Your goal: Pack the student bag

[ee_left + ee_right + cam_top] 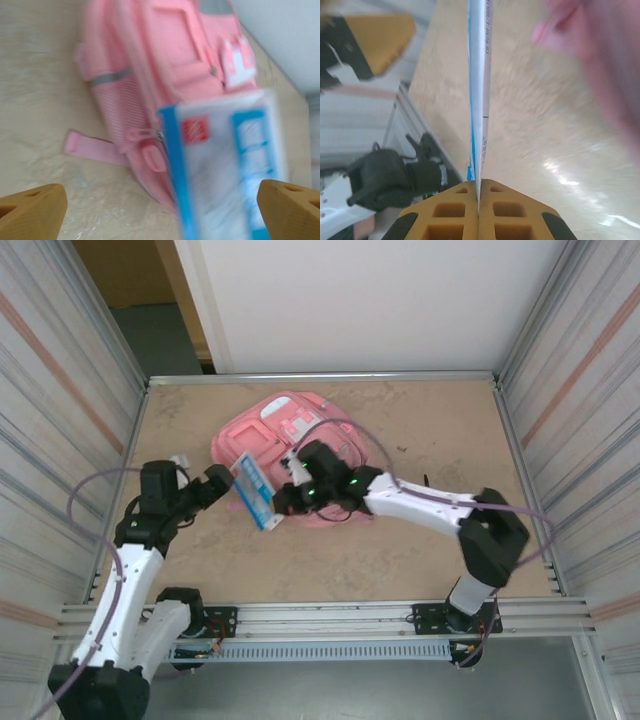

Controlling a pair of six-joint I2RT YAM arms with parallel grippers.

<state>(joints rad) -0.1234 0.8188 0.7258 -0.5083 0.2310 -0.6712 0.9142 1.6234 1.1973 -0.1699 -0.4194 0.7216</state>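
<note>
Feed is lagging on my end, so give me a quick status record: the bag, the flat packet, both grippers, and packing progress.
student bag: pink, lying flat on the table, left of centre
flat packet: thin, blue and white, held on edge at the bag's near-left side
right gripper: shut on the flat packet, pinching one edge
left gripper: open, jaws wide, facing the packet's printed side, not gripping it
packing: packet not yet inside the bag
blur: left wrist view too blurred to read the packet's print
</note>
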